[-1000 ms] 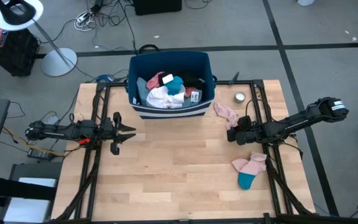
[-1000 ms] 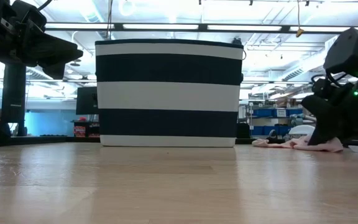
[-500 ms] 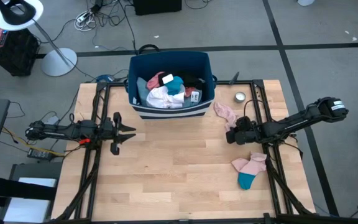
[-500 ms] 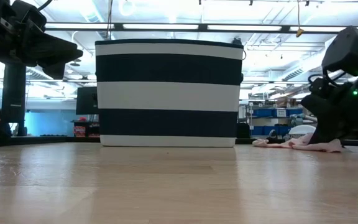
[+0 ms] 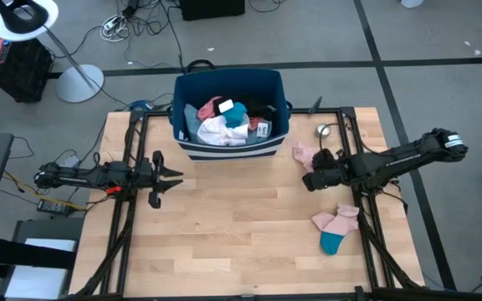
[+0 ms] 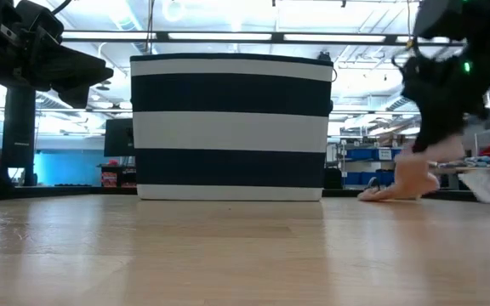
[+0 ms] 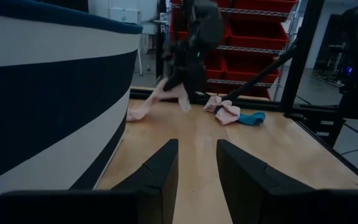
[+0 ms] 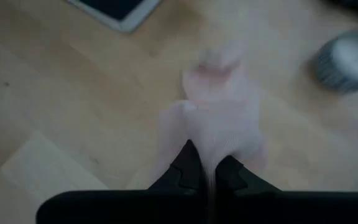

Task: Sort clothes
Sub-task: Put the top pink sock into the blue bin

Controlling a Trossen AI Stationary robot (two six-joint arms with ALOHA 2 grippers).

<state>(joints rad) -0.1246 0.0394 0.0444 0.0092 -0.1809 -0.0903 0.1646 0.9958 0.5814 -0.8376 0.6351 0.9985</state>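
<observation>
A pale pink sock (image 5: 301,154) lies to the right of the navy striped bin (image 5: 228,144), which holds several garments (image 5: 223,123). My right gripper (image 5: 314,170) is shut on this sock; the right wrist view shows the sock (image 8: 219,118) below the fingers. A pink sock and a teal sock (image 5: 335,230) lie together on the table near its right edge. My left gripper (image 5: 172,178) hovers open and empty left of the bin, its fingers apart in the left wrist view (image 7: 197,165). My right gripper pinches the pink sock's upper end (image 8: 211,146) between its two fingers, which point downward. The sock hangs below the fingers (image 6: 411,177), and its lower end (image 6: 379,194) rests on the table.
A small round metal tin (image 5: 323,130) stands by the far right corner, close to the held sock. The bin's striped wall (image 6: 230,127) stands at the table's far middle. Bare wood lies in front of the bin (image 5: 241,217).
My right gripper has risen and gone a little toward the table's far edge, shut on the pink sock. The sock's held end has come up off the table and the sock has bunched together, while its other end stays on the wood.
</observation>
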